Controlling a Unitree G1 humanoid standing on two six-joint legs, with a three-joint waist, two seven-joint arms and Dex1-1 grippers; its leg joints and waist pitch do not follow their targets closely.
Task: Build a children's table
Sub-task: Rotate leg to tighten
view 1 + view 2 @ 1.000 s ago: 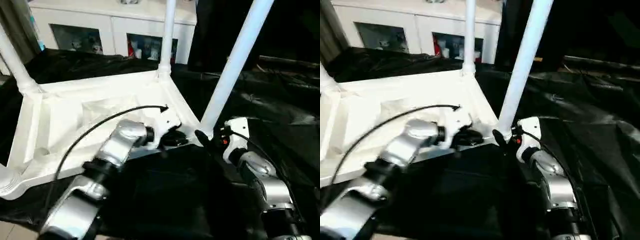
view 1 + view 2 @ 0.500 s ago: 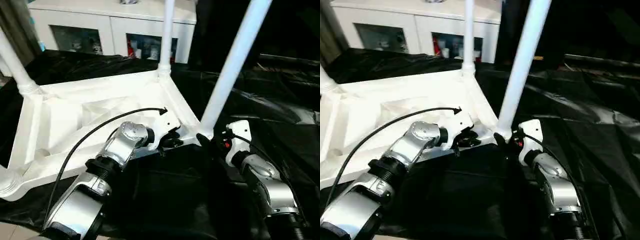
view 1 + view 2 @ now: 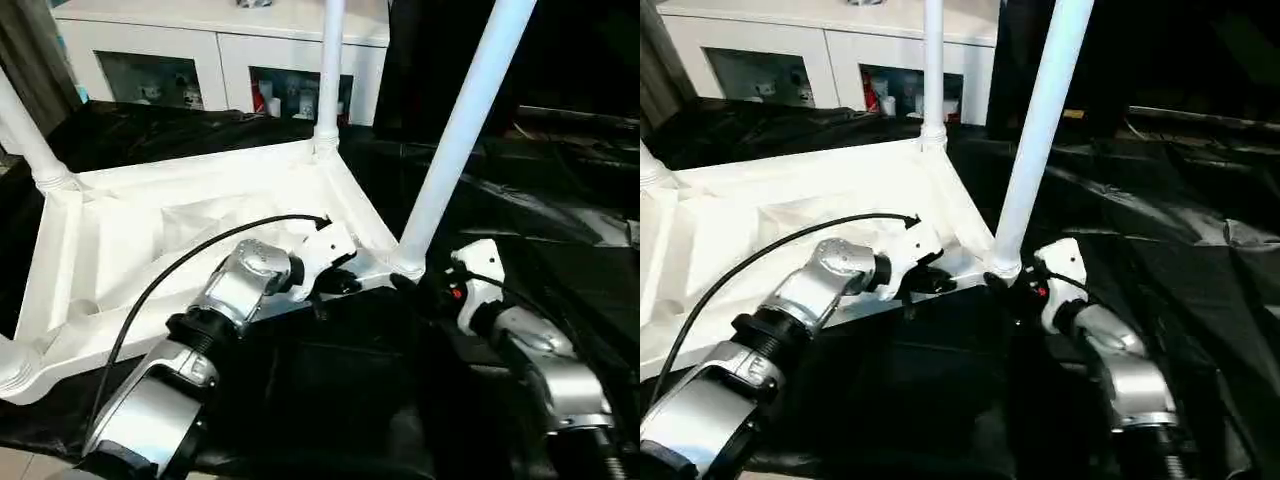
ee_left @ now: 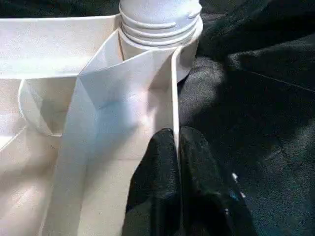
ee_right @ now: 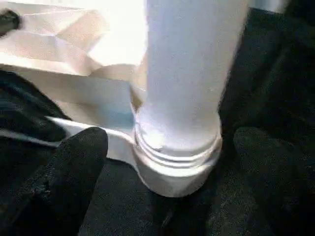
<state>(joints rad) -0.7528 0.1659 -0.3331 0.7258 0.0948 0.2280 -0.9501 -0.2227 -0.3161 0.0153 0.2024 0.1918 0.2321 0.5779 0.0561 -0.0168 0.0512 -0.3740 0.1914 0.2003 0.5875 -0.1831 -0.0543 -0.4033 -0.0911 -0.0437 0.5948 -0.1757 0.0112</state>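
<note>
Across the left half of the frame, the children's table point(image 3: 190, 215) lies upside down on the black-draped bench point(image 3: 560, 200), its legs pointing up. At lower centre, the left end effector point(image 4: 178, 162) is pinched onto the thin rim of the tabletop beside the near corner socket point(image 4: 160, 29). The right end effector point(image 5: 167, 167) is spread wide, one finger point(image 5: 74, 162) on each side of the near leg point(image 3: 455, 140) at its base, apparently without touching it. Along the top edge stands a white cabinet point(image 3: 220, 50).
</note>
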